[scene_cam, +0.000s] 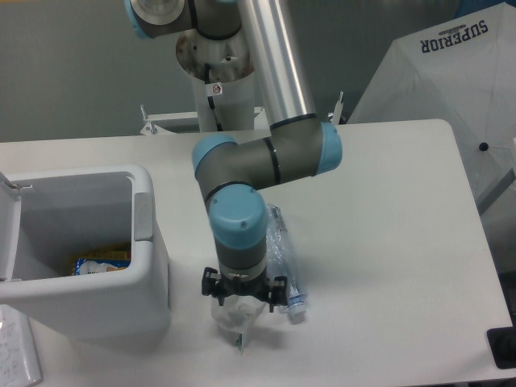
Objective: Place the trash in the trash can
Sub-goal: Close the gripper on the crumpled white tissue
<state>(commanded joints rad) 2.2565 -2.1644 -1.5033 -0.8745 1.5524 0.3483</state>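
My gripper [239,305] hangs open directly over the crumpled white tissue wad [234,324], its fingers spread to either side and covering only the back part of the wad. The crushed clear plastic bottle [284,260] lies on the table just right of the gripper, its white cap [297,311] toward the front; the wrist hides part of its left side. The white trash can [89,314] stands at the left with its lid swung open, and a blue-and-yellow wrapper [99,262] lies inside.
The arm's base column [218,81] rises at the back of the table. A white open umbrella [451,72] leans beyond the right rear corner. A white lid or sheet [16,355] sits at the front left corner.
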